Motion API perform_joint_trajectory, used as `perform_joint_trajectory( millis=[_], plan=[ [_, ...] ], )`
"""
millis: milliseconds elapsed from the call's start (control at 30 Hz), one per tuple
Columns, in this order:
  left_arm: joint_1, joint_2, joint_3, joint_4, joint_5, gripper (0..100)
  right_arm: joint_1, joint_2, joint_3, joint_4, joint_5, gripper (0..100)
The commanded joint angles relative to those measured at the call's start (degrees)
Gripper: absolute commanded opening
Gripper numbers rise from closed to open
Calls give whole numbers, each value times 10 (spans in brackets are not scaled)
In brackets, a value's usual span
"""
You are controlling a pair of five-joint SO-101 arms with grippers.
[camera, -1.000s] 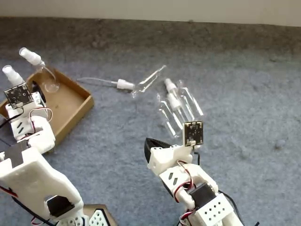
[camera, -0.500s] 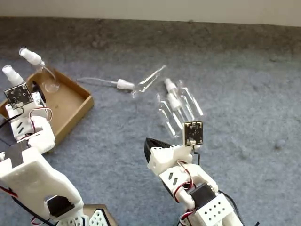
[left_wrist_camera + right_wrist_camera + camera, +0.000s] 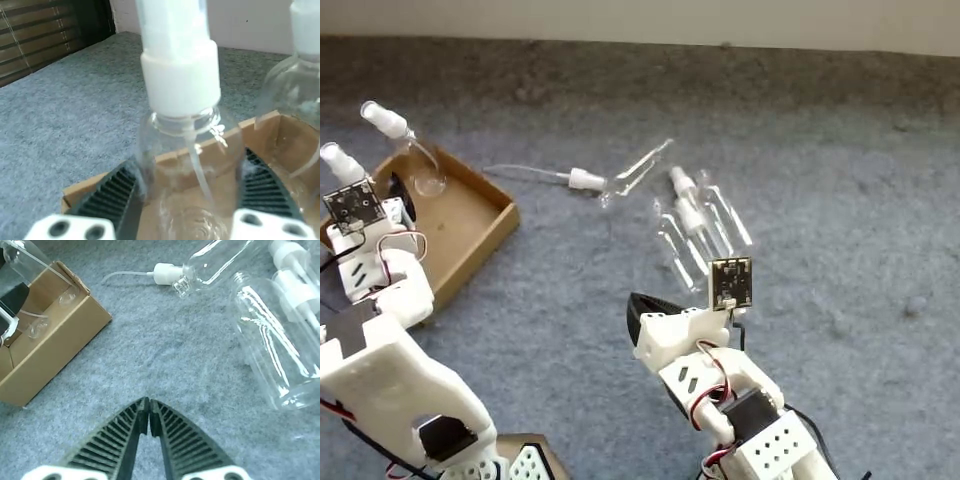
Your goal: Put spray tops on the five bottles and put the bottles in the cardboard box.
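The left pincer (image 3: 187,200) is opening around a clear bottle (image 3: 185,140), with one black finger on each side. The bottle stands up with a white spray top (image 3: 177,65) on it, over the cardboard box (image 3: 470,215) at the left. A second bottle (image 3: 418,165) with its top on leans in the box's far corner. The right pincer (image 3: 149,415) is closed on nothing, above the grey carpet (image 3: 840,150). Beyond it, two bottles (image 3: 682,250) lie side by side. Farther left lies an open bottle (image 3: 642,168) — a loose spray top (image 3: 586,180) sits right beside its mouth.
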Motion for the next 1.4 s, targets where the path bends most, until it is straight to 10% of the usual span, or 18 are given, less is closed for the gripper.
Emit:
perform_joint_trajectory(
  millis=[0,1367],
  plan=[
    [-10,-3,15,-5,-2,205,-6,-6,92,4,-1,5],
    [-7,-222,126,91,-4,270,-6,-6,92,4,-1,5]
  ],
)
